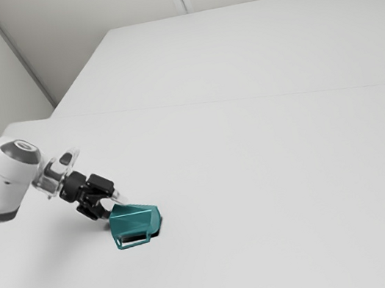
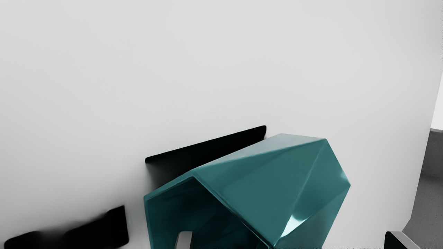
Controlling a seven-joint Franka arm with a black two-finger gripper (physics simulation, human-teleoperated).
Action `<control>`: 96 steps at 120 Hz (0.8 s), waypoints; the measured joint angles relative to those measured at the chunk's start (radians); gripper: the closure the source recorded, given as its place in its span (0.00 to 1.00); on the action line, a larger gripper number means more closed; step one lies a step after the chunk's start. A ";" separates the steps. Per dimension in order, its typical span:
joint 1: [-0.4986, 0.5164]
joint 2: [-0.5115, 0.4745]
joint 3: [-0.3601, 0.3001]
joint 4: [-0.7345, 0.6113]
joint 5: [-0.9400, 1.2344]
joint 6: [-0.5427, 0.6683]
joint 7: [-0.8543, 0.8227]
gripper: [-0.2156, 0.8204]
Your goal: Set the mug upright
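Lower left, exterior view: the mug [image 1: 135, 217] lies on its side, handle [image 1: 135, 243] toward the frame's bottom; just beyond, the gripper [image 1: 115, 206] stands wide, one fingertip [image 2: 184, 240] at the mouth [image 2: 193, 211], so an off-centre closing could roll the mug.

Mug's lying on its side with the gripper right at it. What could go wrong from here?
The gripper has one fingertip at the mouth of the mug, the other past its outer side: closing might pinch just one wall, letting it swivel. The slanted facets could slip. The protruding handle may catch the table.
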 joint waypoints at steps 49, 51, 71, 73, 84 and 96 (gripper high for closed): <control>-0.006 0.000 -0.002 -0.037 -0.121 0.001 0.128 0.21; -0.006 0.000 -0.003 -0.040 -0.126 0.001 0.133 0.21; -0.010 0.000 -0.009 -0.067 -0.166 0.002 0.179 0.28; -0.011 0.000 -0.010 -0.067 -0.169 0.002 0.183 0.31; -0.018 -0.001 -0.017 -0.068 -0.183 0.002 0.203 0.49; -0.020 -0.002 -0.030 -0.068 -0.204 0.003 0.226 0.68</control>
